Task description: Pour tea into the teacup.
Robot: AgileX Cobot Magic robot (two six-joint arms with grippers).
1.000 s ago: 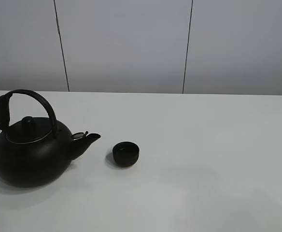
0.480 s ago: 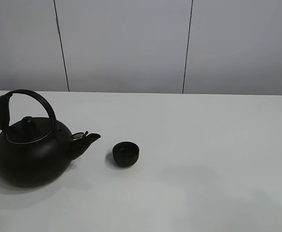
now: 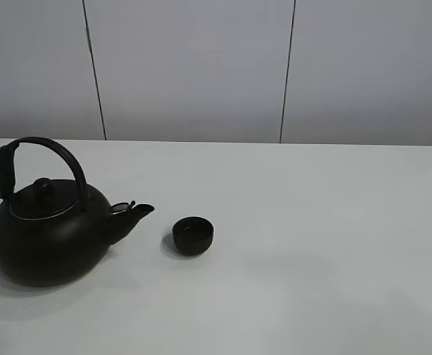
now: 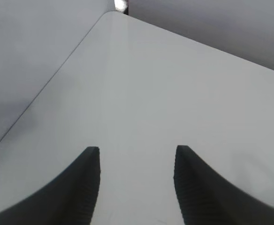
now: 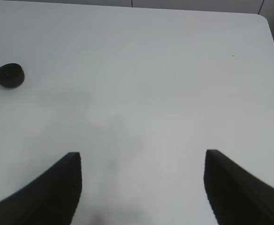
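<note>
The small matte black teacup [image 3: 193,235] stands on the white table [image 3: 319,214] just right of the spout of the big black kettle [image 3: 47,229]. The kettle stands upright at the left with its arched handle up. No tea stream shows. Neither gripper shows in the exterior high view. In the left wrist view my left gripper [image 4: 137,157] is open over bare table near a rounded corner. In the right wrist view my right gripper [image 5: 142,157] is open and empty, and the teacup [image 5: 9,75] sits far off from it.
A grey panelled wall [image 3: 201,66] stands behind the table. The table's edge and rounded corner [image 4: 110,15] show in the left wrist view, and another corner [image 5: 263,18] shows in the right wrist view.
</note>
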